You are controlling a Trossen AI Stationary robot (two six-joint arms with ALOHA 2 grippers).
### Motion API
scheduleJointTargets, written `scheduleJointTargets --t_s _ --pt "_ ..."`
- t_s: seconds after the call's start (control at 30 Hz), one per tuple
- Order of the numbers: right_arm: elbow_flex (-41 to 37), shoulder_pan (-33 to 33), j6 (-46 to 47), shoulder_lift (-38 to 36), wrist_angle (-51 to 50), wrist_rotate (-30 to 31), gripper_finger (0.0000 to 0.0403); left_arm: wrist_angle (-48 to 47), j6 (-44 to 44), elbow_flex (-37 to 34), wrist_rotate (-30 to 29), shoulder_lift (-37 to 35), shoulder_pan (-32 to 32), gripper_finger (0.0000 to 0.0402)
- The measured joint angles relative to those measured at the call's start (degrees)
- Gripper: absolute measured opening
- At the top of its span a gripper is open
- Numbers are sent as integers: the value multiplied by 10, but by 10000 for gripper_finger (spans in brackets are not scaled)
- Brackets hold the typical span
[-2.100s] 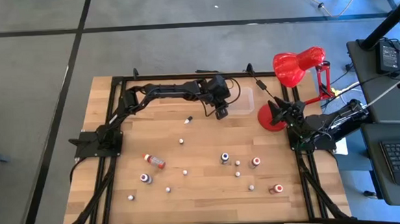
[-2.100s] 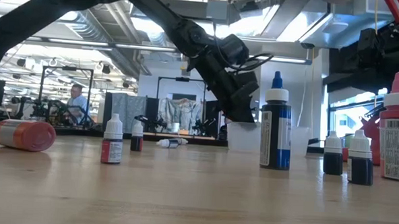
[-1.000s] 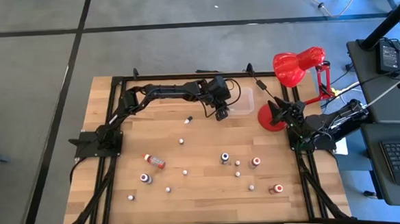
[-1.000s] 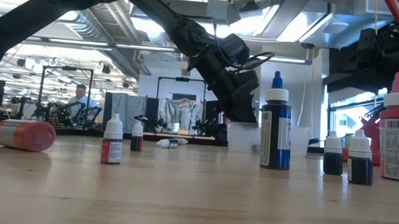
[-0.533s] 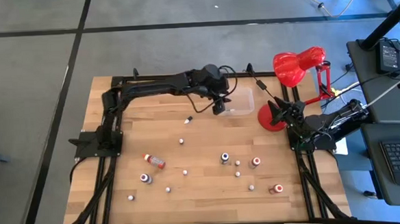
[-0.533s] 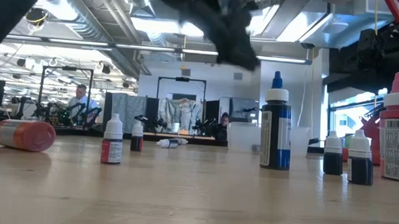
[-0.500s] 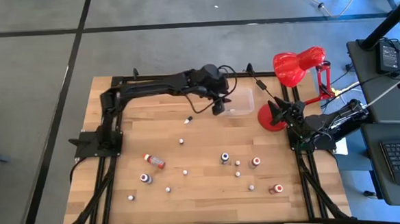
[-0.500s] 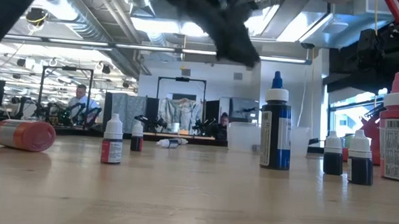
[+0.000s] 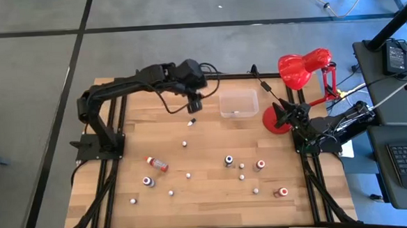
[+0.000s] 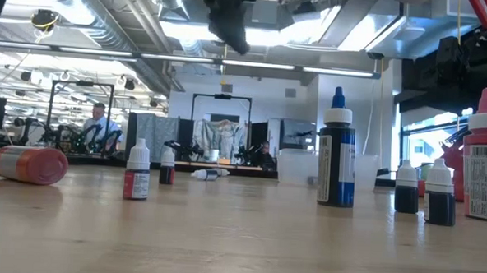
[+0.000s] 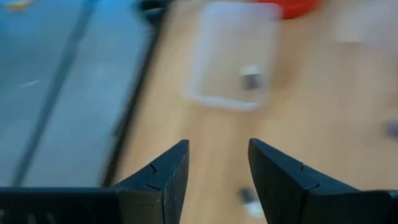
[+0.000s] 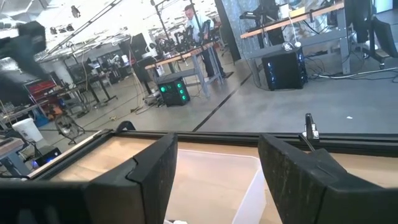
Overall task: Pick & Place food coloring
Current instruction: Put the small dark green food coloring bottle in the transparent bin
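Note:
Several small food coloring bottles stand or lie scattered on the wooden table, among them a blue-capped one (image 9: pixel 229 160), a red one on its side (image 9: pixel 157 163) and a small one lying flat (image 9: pixel 191 121). One tiny bottle (image 11: pixel 251 79) lies inside the clear tub (image 9: pixel 237 104). My left gripper (image 9: pixel 193 105) hangs open and empty high above the table, left of the tub; in the low view the left gripper (image 10: pixel 234 33) is near the ceiling lights. My right gripper (image 12: pixel 217 168) waits open at the table's right edge, pointing at the tub.
A red desk lamp (image 9: pixel 302 67) with its round base (image 9: pixel 274 121) stands at the far right, beside my right arm. Black frame rails run along the table's edges. Taller bottles (image 10: pixel 337 153) stand near the low camera.
My left gripper has risen from just over the tub's left side and swung toward the table's left edge, its arm folding back. It now hangs well above the table, and the tub shows uncovered with a small bottle inside.

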Motion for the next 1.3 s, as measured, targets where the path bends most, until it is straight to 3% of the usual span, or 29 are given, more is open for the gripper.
scheduleJointTargets --t_s 0.1,0.23,0.43,0.8,1.1,1.3 --pt "0 0 0 0 0 0 227 3 -47 -5 -32 4 24 162" --pt "0 0 1 0 1 0 227 12 -126 -30 -31 25 62 162" --pt "0 0 3 0 2 -1 227 49 -177 -61 -31 90 109 162" --pt "0 0 19 0 3 1 227 108 -212 -67 -22 218 135 160" --pt "0 0 33 0 3 10 227 107 -230 -66 -28 249 153 159" --pt "0 0 33 0 3 13 227 109 -218 -67 31 256 165 157"
